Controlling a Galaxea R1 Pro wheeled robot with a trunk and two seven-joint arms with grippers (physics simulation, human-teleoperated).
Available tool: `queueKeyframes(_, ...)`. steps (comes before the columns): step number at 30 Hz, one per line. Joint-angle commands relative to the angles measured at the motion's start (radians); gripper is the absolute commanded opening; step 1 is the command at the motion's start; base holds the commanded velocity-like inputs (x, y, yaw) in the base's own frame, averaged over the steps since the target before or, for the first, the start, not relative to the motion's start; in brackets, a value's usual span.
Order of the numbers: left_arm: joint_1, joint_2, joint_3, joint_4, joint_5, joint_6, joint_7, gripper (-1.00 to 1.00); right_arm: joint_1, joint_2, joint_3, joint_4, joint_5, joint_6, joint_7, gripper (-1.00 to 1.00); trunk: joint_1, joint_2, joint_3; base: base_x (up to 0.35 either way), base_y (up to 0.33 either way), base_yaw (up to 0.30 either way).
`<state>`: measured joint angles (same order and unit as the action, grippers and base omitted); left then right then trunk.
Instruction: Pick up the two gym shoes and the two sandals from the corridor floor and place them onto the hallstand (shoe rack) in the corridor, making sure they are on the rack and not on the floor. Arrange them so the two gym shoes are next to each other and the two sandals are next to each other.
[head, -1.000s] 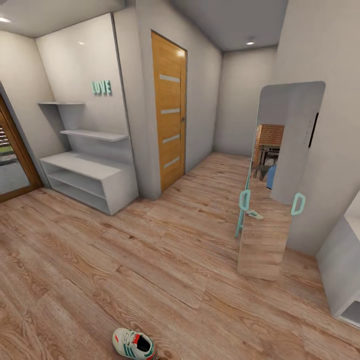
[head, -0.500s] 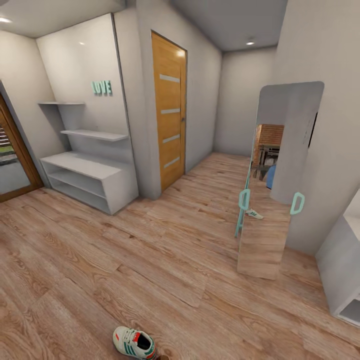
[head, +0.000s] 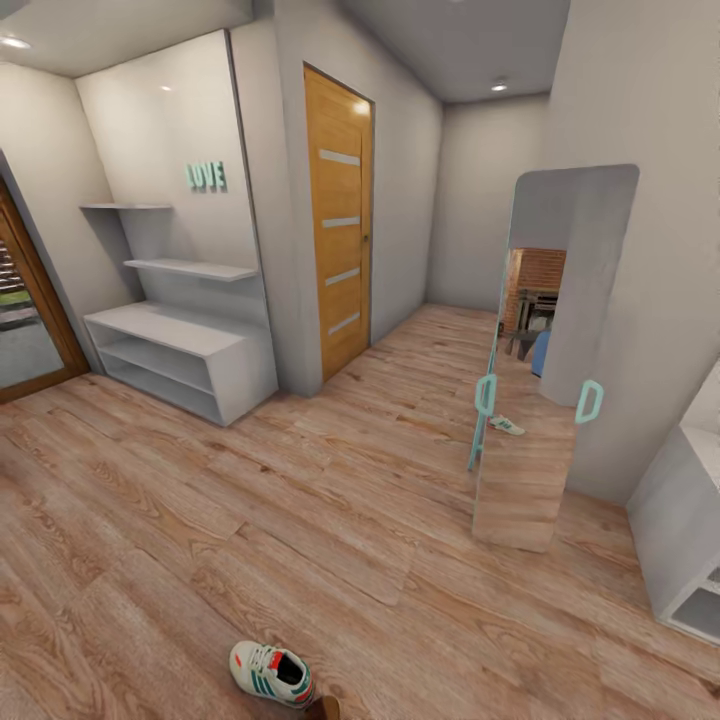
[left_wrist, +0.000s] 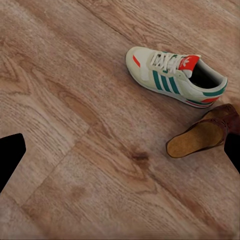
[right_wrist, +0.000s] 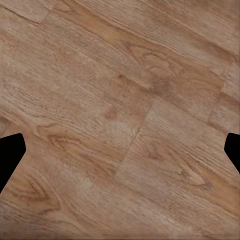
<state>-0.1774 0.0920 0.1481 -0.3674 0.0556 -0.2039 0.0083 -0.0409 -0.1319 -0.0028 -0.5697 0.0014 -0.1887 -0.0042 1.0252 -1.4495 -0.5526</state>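
Movement of the camera is changing the head view: the whole corridor scene is sitting slightly shifted from a second ago, and a dark-brown sandal (head: 322, 708) tip is now showing at the bottom edge, just beside the gym shoe (head: 271, 673).

The hallstand (head: 178, 362), a light-grey low bench with two long open shelves, is standing against the far left wall; its shelves are holding nothing visible.

In the left wrist view, the cream sneaker (left_wrist: 176, 76) with teal stripes, white laces and red-orange patches is lying on the grainy, knotted wood-plank corridor floor (left_wrist: 75, 150), with the flat tan-footbed sandal (left_wrist: 205, 134) close beside its heel.

Both grippers are showing dark fingertips (left_wrist: 11, 155) (right_wrist: 10, 152) spread wide apart, holding nothing. A tall mirror (head: 545, 380) is leaning at the right wall.
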Motion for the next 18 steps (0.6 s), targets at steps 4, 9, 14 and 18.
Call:
queueKeyframes(4, -0.001, 0.000, -0.001, 0.001, 0.006, -0.004, 0.001, 1.00, 0.000, 0.000, 0.000, 0.000, 0.000, -0.004, 0.000, 1.00, 0.000, 0.000, -0.001, -0.029, 0.000, 0.000)
queueKeyframes(9, -0.001, -0.002, -0.002, 0.000, 0.004, -0.005, 0.000, 1.00, 0.000, 0.000, -0.001, 0.000, 0.001, -0.004, 0.000, 1.00, 0.000, 0.000, -0.001, -0.007, 0.000, 0.000)
queueKeyframes(14, -0.006, -0.003, -0.004, -0.004, -0.004, -0.008, -0.004, 1.00, -0.001, -0.001, -0.002, -0.015, -0.001, -0.003, -0.002, 1.00, 0.000, 0.000, -0.001, 0.000, 0.000, 0.000)
queueKeyframes(18, -0.040, -0.004, -0.012, -0.030, -0.015, -0.004, -0.013, 1.00, -0.010, -0.003, -0.003, -0.111, -0.002, -0.002, -0.002, 1.00, 0.000, 0.000, -0.001, 0.000, 0.000, 0.000)
